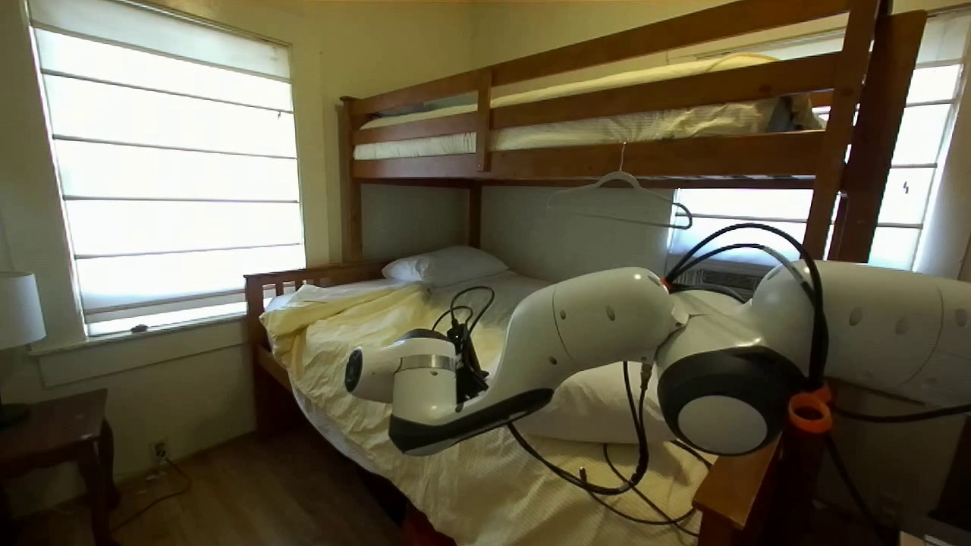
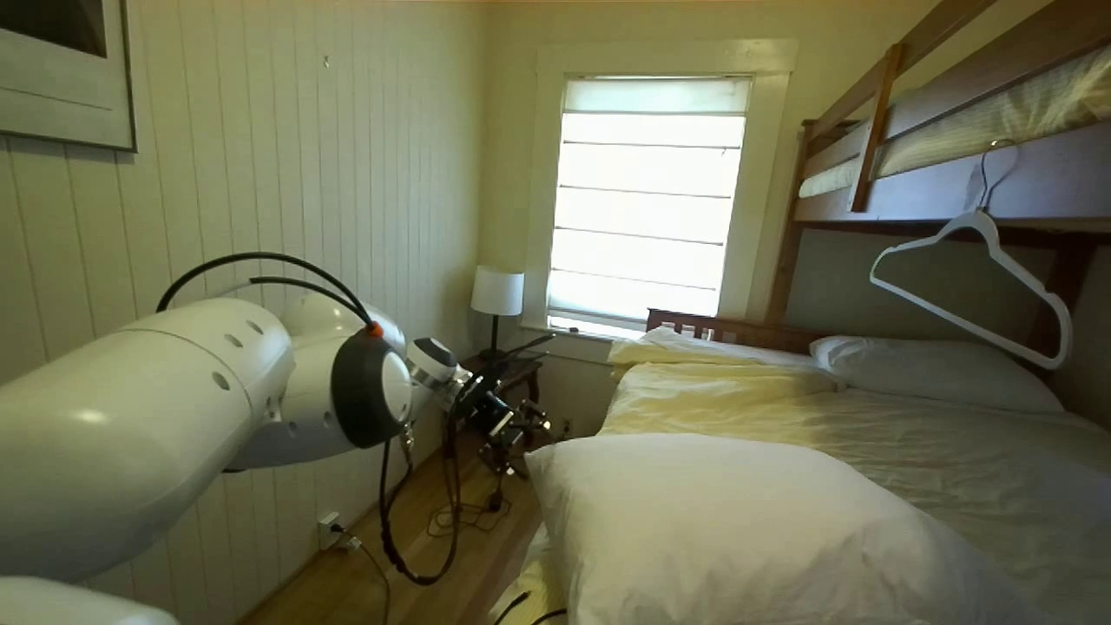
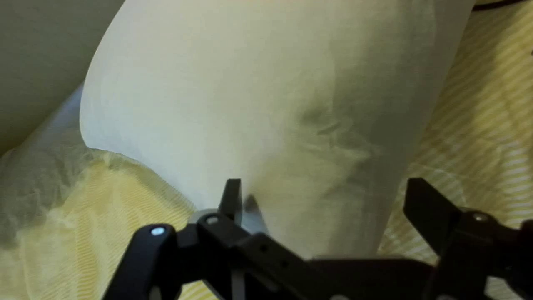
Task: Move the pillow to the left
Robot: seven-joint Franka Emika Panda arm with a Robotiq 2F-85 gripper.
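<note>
Pillow [image 2: 746, 529] lies on yellow bedding [image 2: 707, 398], a window [image 2: 647, 208] beyond, the hand [image 3: 325, 193] spread wide.

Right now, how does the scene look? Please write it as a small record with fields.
large pillow: white, plump, resting on the yellow cover
gripper: open; part of the large pillow shows between its jaws; contact unclear
second pillow: white, farther back in both exterior views
hanger: white, hanging from the upper bunk
lamp: white shade, beside the window
</note>
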